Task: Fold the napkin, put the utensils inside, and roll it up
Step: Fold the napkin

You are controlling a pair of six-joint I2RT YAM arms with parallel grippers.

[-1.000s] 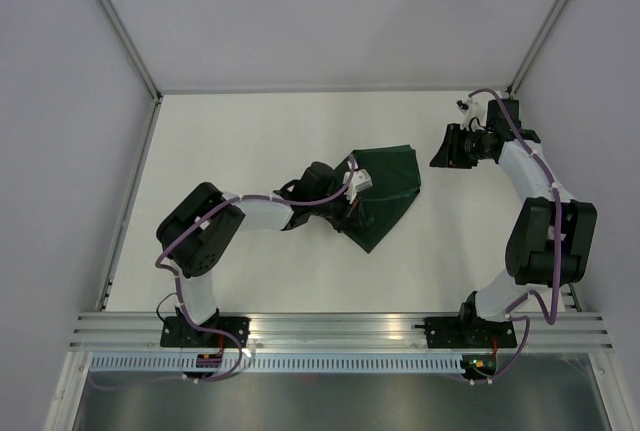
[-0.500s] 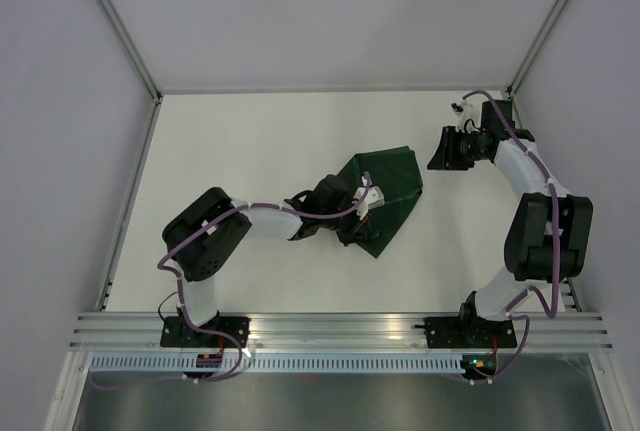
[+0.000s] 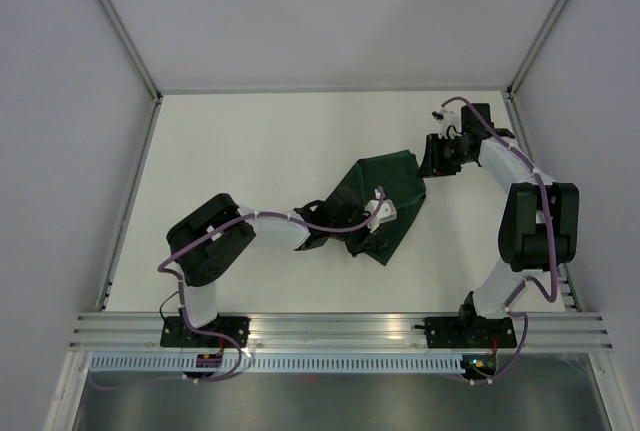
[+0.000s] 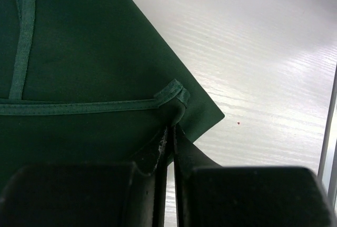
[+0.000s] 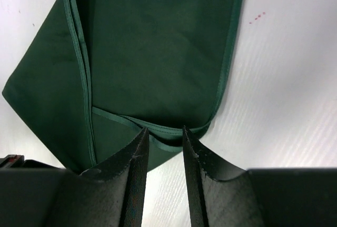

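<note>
The dark green napkin [image 3: 392, 183] lies folded over itself on the white table, right of centre. My left gripper [image 3: 368, 234] is at its near corner. In the left wrist view the fingers [image 4: 172, 128] stand almost together, pinching the hemmed corner of the napkin [image 4: 79, 53]. My right gripper [image 3: 431, 158] sits at the napkin's far right edge. In the right wrist view it [image 5: 165, 130] is open, its tips just over the doubled hem of the napkin [image 5: 152, 53], gripping nothing. No utensils are on the table.
The white table [image 3: 250, 141] is enclosed by pale walls on the left, back and right. An aluminium rail [image 3: 340, 326] with both arm bases runs along the near edge. A metal strip [image 4: 329, 132] shows at the right edge of the left wrist view.
My left arm has swung right and nearer, dragging the napkin's corner with it and reshaping the fold. My right gripper has moved left to the napkin's edge.
</note>
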